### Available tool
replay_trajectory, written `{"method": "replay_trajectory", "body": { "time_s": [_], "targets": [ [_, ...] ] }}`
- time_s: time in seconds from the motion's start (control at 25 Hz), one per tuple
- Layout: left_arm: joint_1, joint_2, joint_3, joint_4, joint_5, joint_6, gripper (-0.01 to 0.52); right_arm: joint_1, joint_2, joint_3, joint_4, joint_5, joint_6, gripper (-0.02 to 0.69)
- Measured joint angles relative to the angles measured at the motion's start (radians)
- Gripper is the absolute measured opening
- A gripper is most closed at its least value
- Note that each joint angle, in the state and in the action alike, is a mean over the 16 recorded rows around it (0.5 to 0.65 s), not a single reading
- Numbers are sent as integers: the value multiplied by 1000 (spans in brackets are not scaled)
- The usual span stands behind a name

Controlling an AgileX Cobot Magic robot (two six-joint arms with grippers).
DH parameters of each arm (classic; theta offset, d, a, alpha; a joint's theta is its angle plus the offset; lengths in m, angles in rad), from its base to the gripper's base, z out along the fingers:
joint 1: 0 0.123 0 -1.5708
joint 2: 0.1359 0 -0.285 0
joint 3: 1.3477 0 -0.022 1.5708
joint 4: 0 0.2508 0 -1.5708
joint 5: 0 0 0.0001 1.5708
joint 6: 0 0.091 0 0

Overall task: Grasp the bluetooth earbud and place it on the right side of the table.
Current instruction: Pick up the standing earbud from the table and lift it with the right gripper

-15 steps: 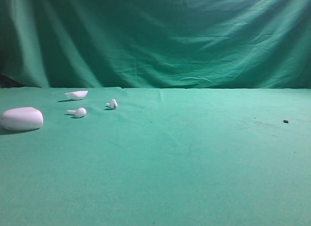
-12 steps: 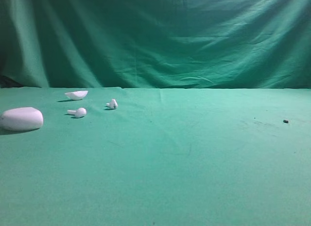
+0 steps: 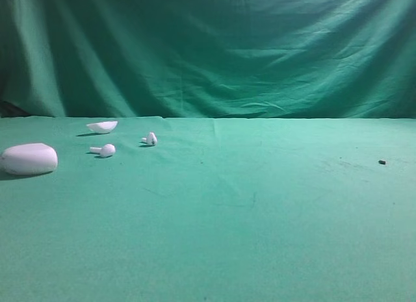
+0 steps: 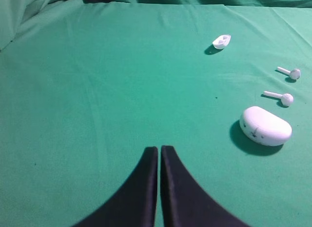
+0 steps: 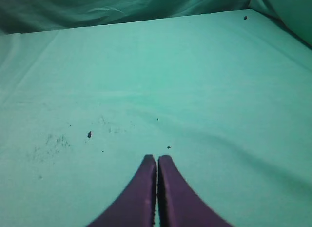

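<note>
**Both grippers closed and empty, earbud lying on the left of the desk**

The tiny glossy white plastic bluetooth earbud [image 3: 151,139] with a short stem and a dark speck on its head lies on the far left part of the broad desk [image 3: 260,211] covered in wrinkled green cloth. Just to its left and nearer the camera lies its twin, a white earbud with a plain round head [image 3: 104,149]. Behind that one, near the back edge, sits a shallow white bowl-like shell [image 3: 103,126]. A smooth white oval case [image 3: 28,158] rests at the far left edge of the exterior view, apart from the others. A small dark speck [image 3: 382,162] marks the cloth on the right side.

The left gripper [image 4: 159,151], with dark tapered fingers pressed together, holds nothing and hovers over bare cloth, well apart from the earbud. The right gripper [image 5: 157,161] likewise has its fingers shut on nothing, above cloth dotted with dark crumbs [image 5: 89,134].
</note>
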Motion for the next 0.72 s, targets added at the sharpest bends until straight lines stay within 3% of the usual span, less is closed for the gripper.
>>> {"method": "replay_trajectory", "body": {
  "time_s": [0.36,0.72],
  "targets": [
    [0,0,0,0,0,0,0,0,0,0,-19,-60,-6,0],
    [0,0,0,0,0,0,0,-1,2,-2,-23,-335,10,0]
  ]
}}
